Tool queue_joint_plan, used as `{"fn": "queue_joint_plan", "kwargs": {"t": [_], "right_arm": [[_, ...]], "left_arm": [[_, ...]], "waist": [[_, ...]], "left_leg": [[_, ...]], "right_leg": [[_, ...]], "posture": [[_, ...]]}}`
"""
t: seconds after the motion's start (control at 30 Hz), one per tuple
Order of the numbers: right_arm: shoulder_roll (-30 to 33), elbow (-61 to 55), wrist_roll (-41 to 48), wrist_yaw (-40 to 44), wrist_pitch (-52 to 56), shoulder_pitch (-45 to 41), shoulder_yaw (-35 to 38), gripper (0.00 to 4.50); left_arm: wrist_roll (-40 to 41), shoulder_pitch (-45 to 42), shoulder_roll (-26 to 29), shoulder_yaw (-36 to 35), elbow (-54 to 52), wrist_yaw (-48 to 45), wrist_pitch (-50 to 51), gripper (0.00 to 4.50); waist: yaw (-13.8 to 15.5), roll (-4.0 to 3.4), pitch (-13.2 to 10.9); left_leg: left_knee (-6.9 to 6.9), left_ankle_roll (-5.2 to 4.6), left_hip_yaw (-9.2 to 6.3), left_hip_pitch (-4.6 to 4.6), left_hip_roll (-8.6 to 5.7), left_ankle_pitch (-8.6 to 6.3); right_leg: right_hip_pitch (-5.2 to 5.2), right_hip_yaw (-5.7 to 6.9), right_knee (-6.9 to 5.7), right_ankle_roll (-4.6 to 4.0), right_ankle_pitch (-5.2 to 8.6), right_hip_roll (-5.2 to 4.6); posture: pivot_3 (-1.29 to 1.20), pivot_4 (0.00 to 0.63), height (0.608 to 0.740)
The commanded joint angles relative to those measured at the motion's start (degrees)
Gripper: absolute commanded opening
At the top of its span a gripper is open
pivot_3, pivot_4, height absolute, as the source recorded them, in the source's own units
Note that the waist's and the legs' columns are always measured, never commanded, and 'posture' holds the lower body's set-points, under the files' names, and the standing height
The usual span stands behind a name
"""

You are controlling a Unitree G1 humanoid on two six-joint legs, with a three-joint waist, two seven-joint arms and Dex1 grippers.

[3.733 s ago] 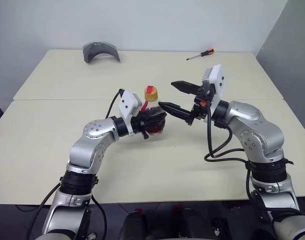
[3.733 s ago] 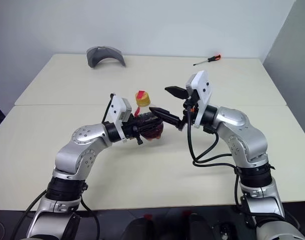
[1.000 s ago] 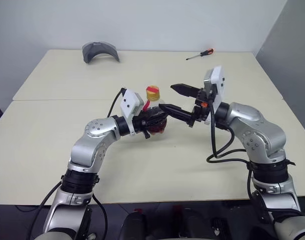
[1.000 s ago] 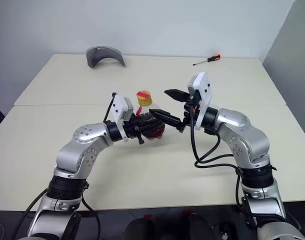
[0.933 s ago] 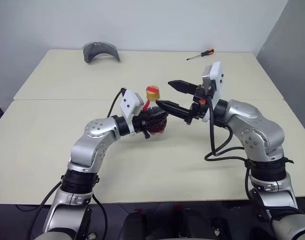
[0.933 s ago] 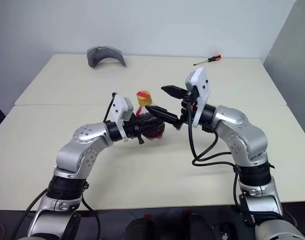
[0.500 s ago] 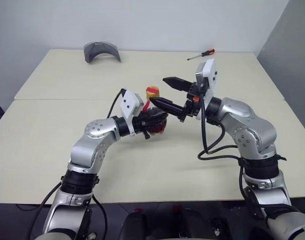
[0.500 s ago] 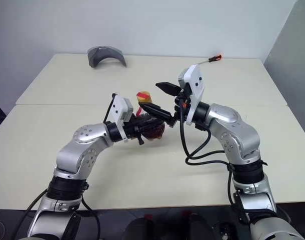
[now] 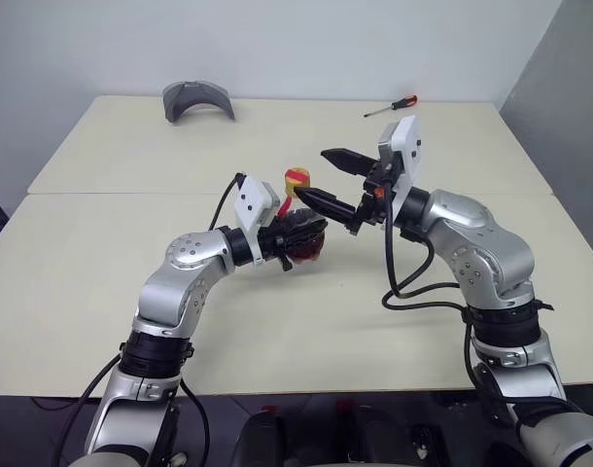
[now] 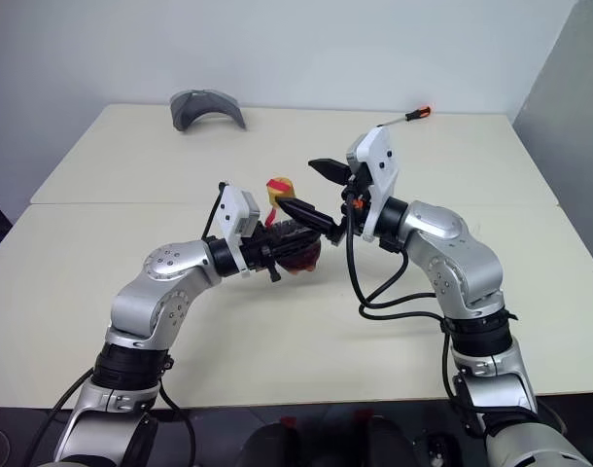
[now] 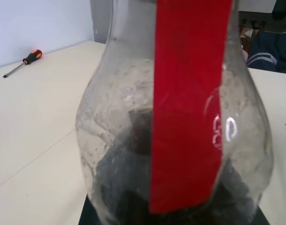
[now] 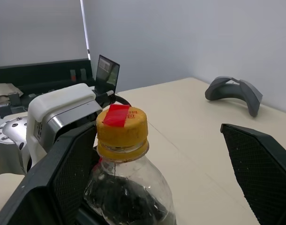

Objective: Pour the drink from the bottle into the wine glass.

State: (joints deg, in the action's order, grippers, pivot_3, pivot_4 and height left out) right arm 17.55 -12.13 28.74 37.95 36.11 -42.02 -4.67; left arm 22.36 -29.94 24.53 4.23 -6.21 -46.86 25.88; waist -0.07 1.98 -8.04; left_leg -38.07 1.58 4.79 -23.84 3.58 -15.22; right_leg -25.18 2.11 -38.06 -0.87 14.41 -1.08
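While the left gripper (image 9: 298,233) clamps the bottle (image 10: 295,245) low on its belly, the facts of this moment run as follows:

Bottle, place: held well above the table (image 9: 102,253), upright, in front of the seam between the two tabletops; the wine glass is not something I can locate here
Bottle, build: small, squat, clear plastic with a narrow neck, a yellow cap (image 12: 122,124) on top and a red strip (image 11: 190,103) running up the side and over the cap
Drink (image 12: 126,199): dark red, sitting in the lower belly of the bottle; the upper wall is clear with droplets clinging inside
Left gripper, state: closed tight on the bottle's belly, black fingers wrapped round it
Right gripper (image 12: 166,164), state: spread wide, holding nothing, one finger either side of the cap and apart from it
Weight, judged: light, since the bottle is small and only part full
Stiffness, judged: thin plastic that likely dents under a hard squeeze; the cap and neck ring are the rigid parts
Slip, judged: smooth wall, possibly slick; the ribbed cap edge should give better bite
Where to take hold, judged: body stays in the left grip low down, the right fingers close on the cap's rim to twist it off
Risk, judged: squeezing the belly once the cap is off could push drink out of the neck
Elsewhere, relative to the bottle: a grey curved piece (image 9: 197,99) far behind it to the left, a screwdriver (image 9: 390,105) far behind it to the right
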Motion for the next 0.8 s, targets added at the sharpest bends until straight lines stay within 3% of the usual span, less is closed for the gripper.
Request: {"fn": "queue_joint_plan", "kwargs": {"t": [0.03,0.57,0.8], "right_arm": [[1.4,-1.4,0.1,0.2,-0.7,-0.8,1.7,4.50],[5.0,-3.5,3.6,3.0,1.2,2.3,3.1,4.50],[1.9,-3.8,6.6,1.9,2.8,0.0,2.7,4.50]], "left_arm": [[0.8,-1.1,-0.2,-0.7,-2.3,-0.1,-1.0,1.01],[0.7,-1.4,-0.2,-0.6,-1.9,-0.5,-1.2,1.01],[0.6,-1.6,-0.1,-0.6,-1.6,-0.6,-1.3,1.01]], "waist": [[0.0,0.00,0.0],[0.0,0.00,0.0],[0.0,0.00,0.0]], "left_leg": [[0.00,0.00,0.00,0.00,0.00,0.00],[0.00,0.00,0.00,0.00,0.00,0.00],[0.00,0.00,0.00,0.00,0.00,0.00]], "right_leg": [[0.00,0.00,0.00,0.00,0.00,0.00],[0.01,-0.01,0.00,0.00,0.00,0.00],[0.00,-0.02,0.00,0.00,0.00,0.00]], "posture": [[0.00,0.150,0.740],[0.00,0.150,0.740],[0.00,0.150,0.740]]}}
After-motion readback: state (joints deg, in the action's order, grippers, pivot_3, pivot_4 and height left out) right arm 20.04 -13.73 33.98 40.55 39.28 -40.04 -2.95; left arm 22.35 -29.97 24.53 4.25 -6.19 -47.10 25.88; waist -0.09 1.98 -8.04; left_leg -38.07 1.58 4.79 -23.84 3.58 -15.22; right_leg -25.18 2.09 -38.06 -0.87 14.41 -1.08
